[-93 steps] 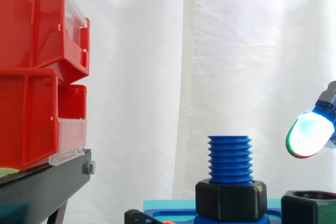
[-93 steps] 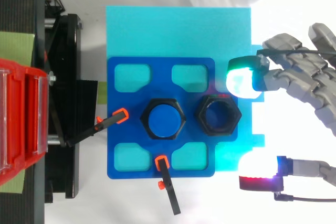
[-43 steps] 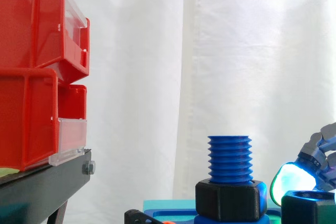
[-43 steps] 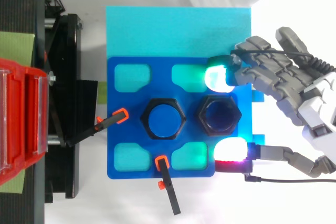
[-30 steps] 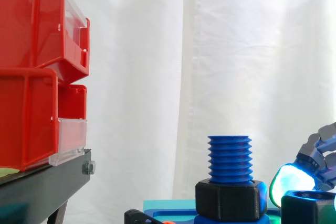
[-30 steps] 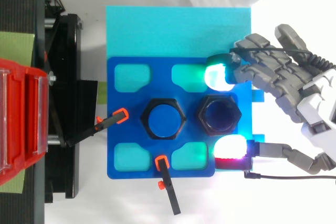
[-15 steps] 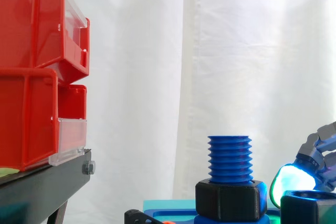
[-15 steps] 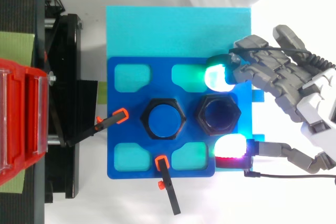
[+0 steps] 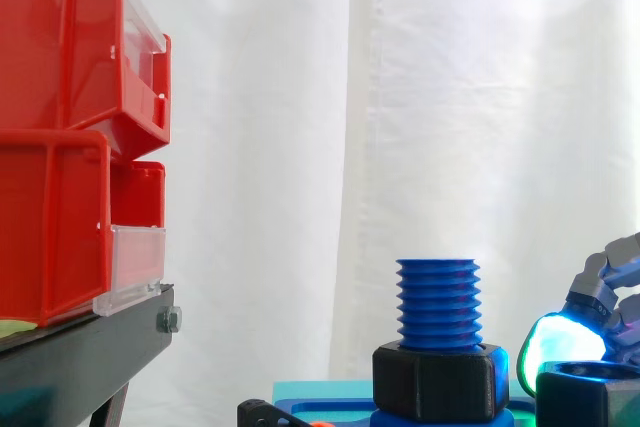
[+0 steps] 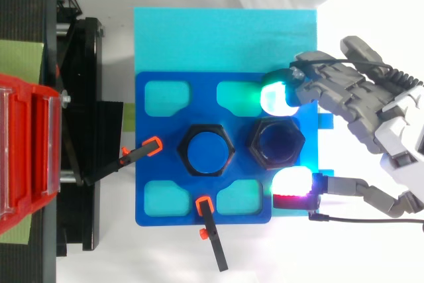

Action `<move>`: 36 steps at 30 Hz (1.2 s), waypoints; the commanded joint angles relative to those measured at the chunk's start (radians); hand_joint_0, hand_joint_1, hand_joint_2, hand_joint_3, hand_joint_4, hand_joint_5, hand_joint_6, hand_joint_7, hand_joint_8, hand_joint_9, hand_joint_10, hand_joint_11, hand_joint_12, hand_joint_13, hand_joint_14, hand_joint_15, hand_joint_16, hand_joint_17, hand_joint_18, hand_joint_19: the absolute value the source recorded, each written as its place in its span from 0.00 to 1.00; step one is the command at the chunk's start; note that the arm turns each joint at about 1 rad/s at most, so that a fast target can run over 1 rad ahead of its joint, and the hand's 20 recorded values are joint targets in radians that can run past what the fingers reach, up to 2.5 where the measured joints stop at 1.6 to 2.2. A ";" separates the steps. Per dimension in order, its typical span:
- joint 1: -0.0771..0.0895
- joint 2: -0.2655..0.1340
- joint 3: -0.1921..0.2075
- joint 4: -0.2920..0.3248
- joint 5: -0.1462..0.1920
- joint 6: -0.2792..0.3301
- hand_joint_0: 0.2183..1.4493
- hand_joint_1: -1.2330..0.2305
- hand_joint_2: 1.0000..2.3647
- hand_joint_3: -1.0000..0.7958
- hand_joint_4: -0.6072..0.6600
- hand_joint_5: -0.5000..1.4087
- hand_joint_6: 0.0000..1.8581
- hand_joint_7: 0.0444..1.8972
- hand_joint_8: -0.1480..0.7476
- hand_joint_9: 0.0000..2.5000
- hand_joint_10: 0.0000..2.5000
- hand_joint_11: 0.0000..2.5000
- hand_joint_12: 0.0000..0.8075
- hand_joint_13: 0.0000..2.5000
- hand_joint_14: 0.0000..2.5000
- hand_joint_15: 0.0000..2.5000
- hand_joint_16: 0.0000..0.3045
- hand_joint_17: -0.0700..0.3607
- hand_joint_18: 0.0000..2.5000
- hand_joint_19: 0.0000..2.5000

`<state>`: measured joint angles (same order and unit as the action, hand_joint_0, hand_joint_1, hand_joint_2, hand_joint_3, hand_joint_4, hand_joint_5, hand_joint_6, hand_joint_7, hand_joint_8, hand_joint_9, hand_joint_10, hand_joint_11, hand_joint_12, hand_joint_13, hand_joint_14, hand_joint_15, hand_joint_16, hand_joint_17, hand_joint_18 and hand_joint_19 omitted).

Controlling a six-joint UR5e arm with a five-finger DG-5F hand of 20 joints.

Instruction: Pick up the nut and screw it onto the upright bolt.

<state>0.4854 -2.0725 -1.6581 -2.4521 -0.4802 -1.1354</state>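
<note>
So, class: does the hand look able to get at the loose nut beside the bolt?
Probably yes: the hand's fingertips flank the nut on two sides, nothing covers it, and the bolt stands apart from it.

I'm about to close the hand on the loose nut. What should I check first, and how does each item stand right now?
1. Loose nut lying flat on the blue plate: ok.
2. Hand open, glowing fingertips on opposite sides of the nut: ok.
3. Fingertips low enough to catch the nut's flats: cannot tell.
4. Bolt upright, upper threads bare: ok.
5. Second nut seated at the bolt's base, apart from the hand: ok.
6. Clamps sitting on the plate's edge: ok.
</note>
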 commanded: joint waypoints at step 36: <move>-0.021 0.014 0.001 -0.142 -0.006 0.210 0.26 0.35 0.00 0.28 0.69 0.16 0.27 0.53 0.49 0.16 0.00 0.00 0.46 0.17 0.00 0.00 0.15 0.40 0.12 0.00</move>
<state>0.4678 -2.0660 -1.6566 -2.5641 -0.4857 -0.9475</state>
